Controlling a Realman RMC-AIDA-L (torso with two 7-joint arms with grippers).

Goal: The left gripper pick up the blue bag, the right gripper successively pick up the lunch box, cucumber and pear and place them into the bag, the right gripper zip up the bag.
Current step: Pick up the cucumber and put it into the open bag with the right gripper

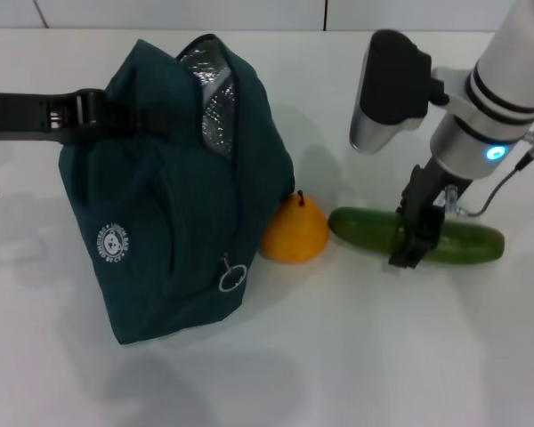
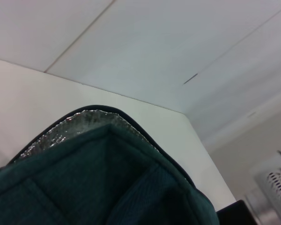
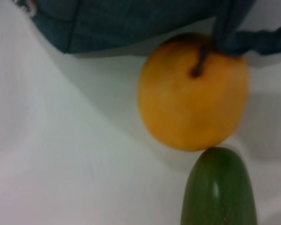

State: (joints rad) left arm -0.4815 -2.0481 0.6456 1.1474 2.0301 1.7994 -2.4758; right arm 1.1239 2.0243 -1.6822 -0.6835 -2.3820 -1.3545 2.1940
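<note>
Standing nearest on the white table (image 1: 356, 374): blue bag (image 1: 169, 231), upright, mouth unzipped, silver lining showing, inside not visible. Held at its upper edge by left pincer (image 1: 93, 111), clenched on the fabric. Just right of the bag: pear (image 1: 295, 231), yellow-orange, short dark stem, touching it. Right of the pear: cucumber (image 1: 416, 236), long, dark green, lying flat. Right pincer (image 1: 416, 233) lowered astride the cucumber's middle; grip cannot tell.

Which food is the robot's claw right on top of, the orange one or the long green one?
The long green cucumber. The right gripper straddles its middle, while the pear sits apart beside the blue bag.
</note>
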